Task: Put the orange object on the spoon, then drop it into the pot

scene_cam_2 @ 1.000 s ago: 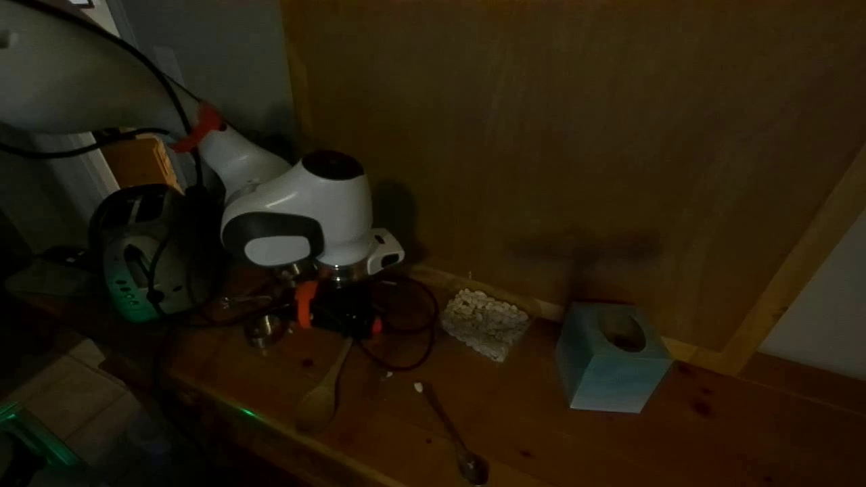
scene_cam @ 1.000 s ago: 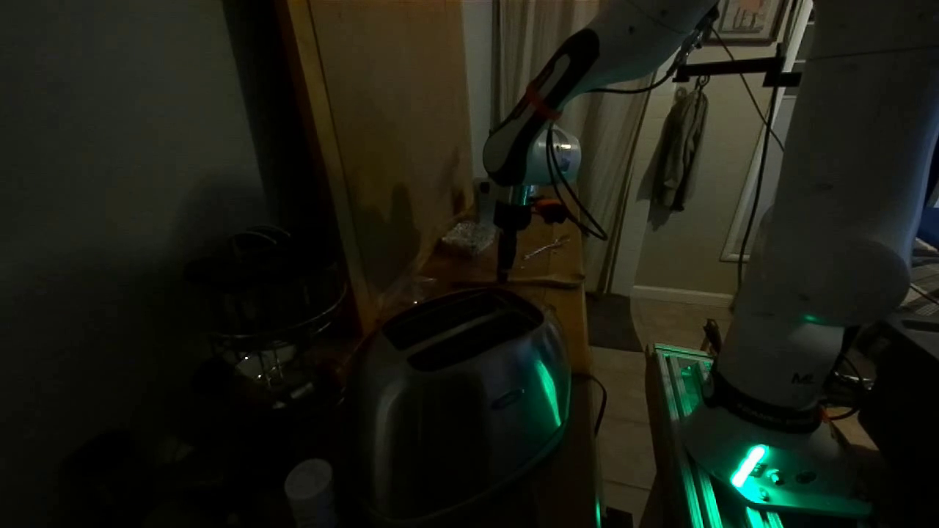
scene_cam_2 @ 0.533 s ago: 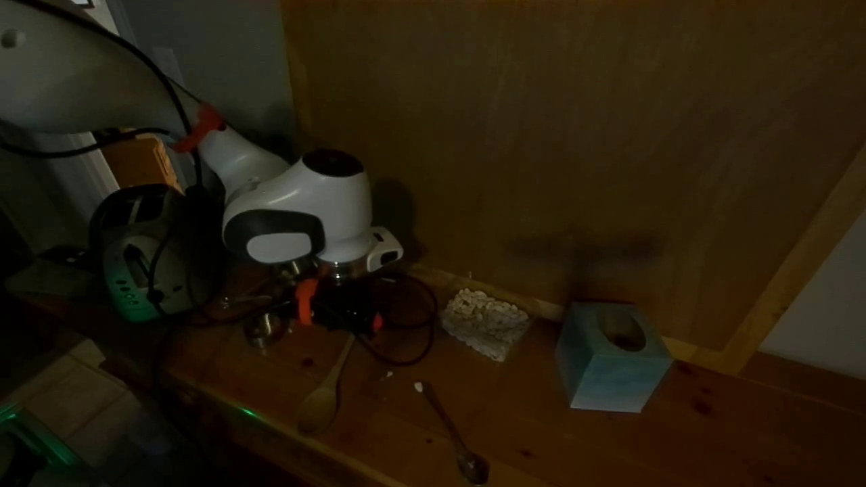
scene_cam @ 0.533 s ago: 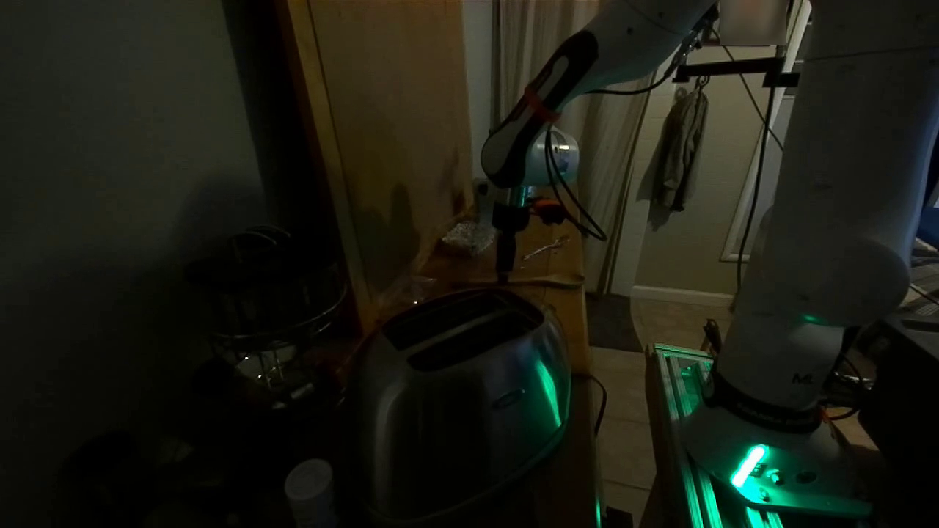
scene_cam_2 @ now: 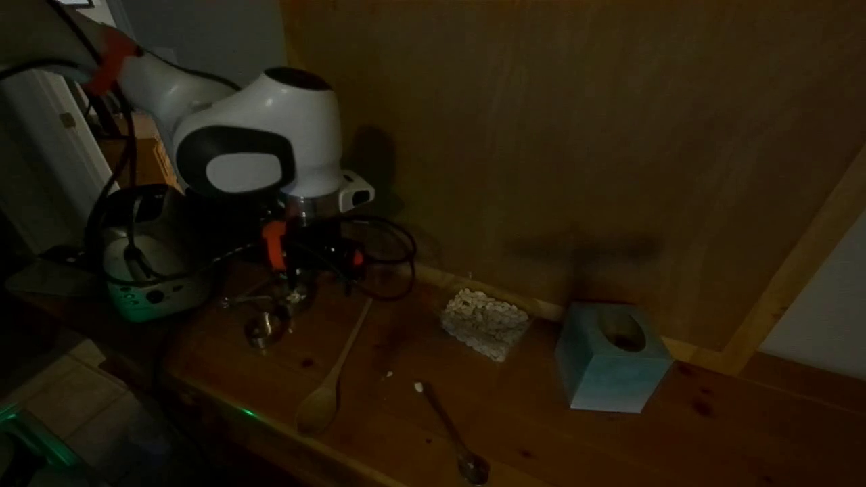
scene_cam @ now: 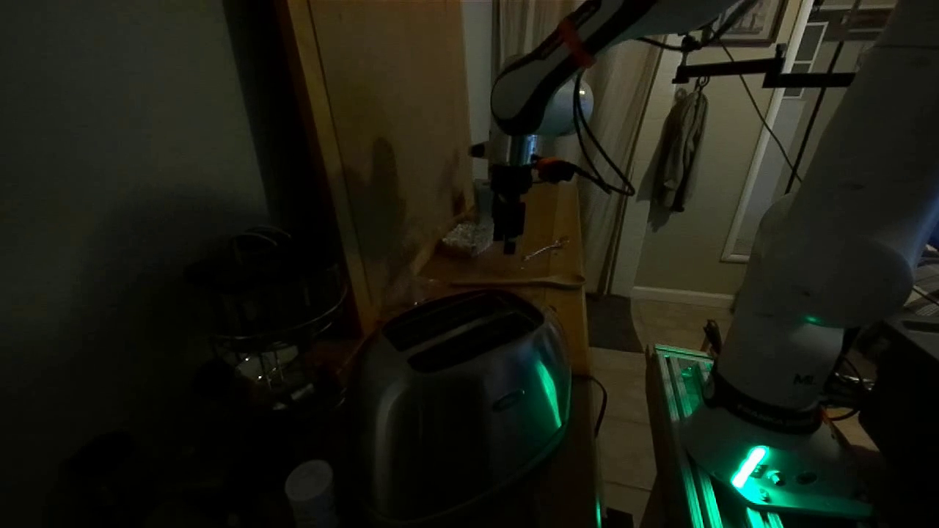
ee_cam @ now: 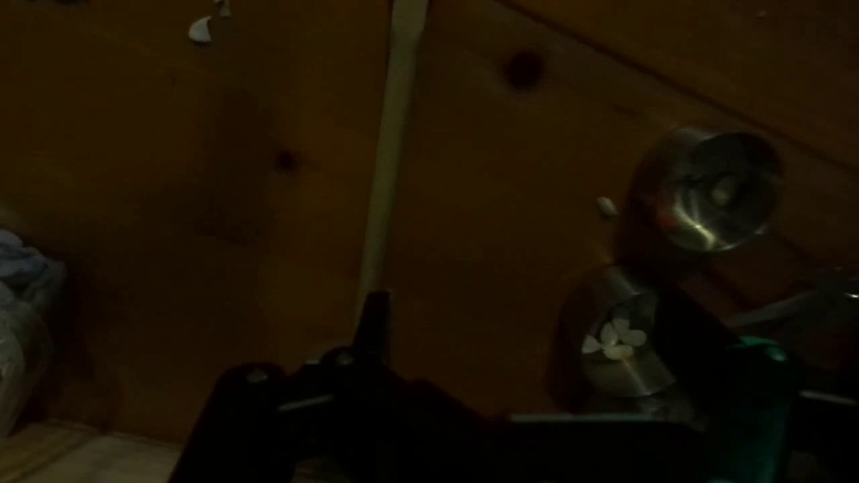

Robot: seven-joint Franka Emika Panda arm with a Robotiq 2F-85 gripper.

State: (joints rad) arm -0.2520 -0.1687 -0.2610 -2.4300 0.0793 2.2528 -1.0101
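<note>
The wooden spoon [scene_cam_2: 319, 406] lies on the wooden counter, its pale handle [ee_cam: 389, 147] running under the gripper's side in the wrist view. A smaller, dark spoon [scene_cam_2: 452, 433] rests nearer the front, with a white bit at its handle end. Above the counter hangs my gripper [scene_cam: 509, 246], its fingers wide apart in the wrist view with nothing held between them [ee_cam: 527, 302]. Beneath the right-hand finger [ee_cam: 684, 322], partly covered, stands a small metal cup [ee_cam: 627, 372] holding several white pieces. The orange object is out of view, and I cannot make out a pot.
Another small metal cup [scene_cam_2: 262, 330] stands beside the partly covered one. A clear bag of white pieces [scene_cam_2: 486, 325] leans near the wooden back panel [scene_cam_2: 575, 135], and a blue tissue box [scene_cam_2: 612, 379] stands to its right. A steel toaster [scene_cam: 455, 411] sits at the counter's end.
The gripper has risen from the wooden spoon's handle, shifting back toward the toaster, and its fingers now stand wide. The spoon has stayed on the counter.
</note>
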